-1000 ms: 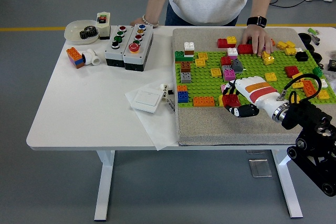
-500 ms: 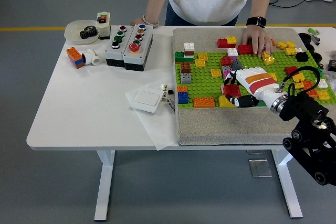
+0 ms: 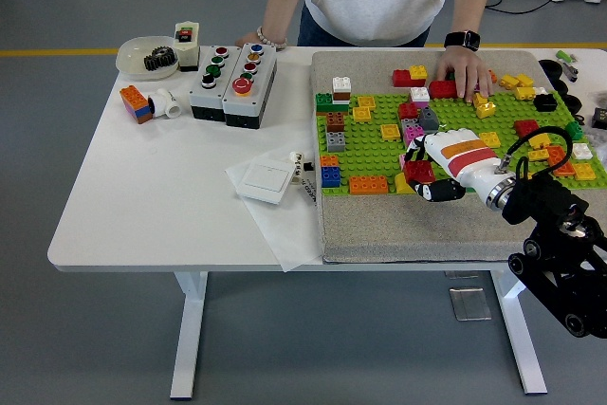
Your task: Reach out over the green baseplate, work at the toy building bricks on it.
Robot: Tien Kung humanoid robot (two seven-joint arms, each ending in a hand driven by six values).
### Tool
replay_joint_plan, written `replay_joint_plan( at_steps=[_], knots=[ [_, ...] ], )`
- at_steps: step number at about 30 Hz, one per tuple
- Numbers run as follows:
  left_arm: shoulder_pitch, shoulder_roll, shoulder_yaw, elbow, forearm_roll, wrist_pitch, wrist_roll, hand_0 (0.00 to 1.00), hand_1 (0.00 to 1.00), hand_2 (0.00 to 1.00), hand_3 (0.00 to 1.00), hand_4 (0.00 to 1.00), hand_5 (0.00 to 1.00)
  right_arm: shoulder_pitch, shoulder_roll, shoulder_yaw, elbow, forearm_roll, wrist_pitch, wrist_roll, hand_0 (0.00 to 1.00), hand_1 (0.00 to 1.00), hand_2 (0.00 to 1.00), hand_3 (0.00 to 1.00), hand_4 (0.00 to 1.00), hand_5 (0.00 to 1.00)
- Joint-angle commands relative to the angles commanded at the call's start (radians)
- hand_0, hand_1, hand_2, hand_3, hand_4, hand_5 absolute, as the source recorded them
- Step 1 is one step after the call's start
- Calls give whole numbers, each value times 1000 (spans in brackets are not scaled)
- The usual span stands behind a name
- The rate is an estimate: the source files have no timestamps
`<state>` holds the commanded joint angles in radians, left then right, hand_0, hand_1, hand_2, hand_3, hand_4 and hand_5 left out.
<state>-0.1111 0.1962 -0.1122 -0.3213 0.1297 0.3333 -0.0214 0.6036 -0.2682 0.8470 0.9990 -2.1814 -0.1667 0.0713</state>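
So a red brick [image 3: 418,172] is gripped by the right hand [image 3: 444,166], fingers [image 3: 438,192] curled round it, low over the green baseplate [image 3: 375,154]'s near edge. Just beyond the fingertips a pink brick [image 3: 414,134] is seen. A person's hand [image 3: 464,71] is pressed on the far edge.

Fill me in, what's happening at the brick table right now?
The robot's right hand is reached in over the green baseplate, fingers curled around a red brick near the plate's front edge. The left arm is out of view. A person at the far side rests one hand on the bricks at the plate's back edge; the other hand sits behind the button box. Loose bricks are scattered across the plate.
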Motion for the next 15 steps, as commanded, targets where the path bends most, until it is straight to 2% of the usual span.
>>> replay_joint_plan(
  at_steps=[15],
  knots=[
    [-4,0,3,-1,-4,0,-2,801,812,825,654,663,642,3,10,2,-27,-13,-18,2,471,481,543,540,680,134]
  ],
)
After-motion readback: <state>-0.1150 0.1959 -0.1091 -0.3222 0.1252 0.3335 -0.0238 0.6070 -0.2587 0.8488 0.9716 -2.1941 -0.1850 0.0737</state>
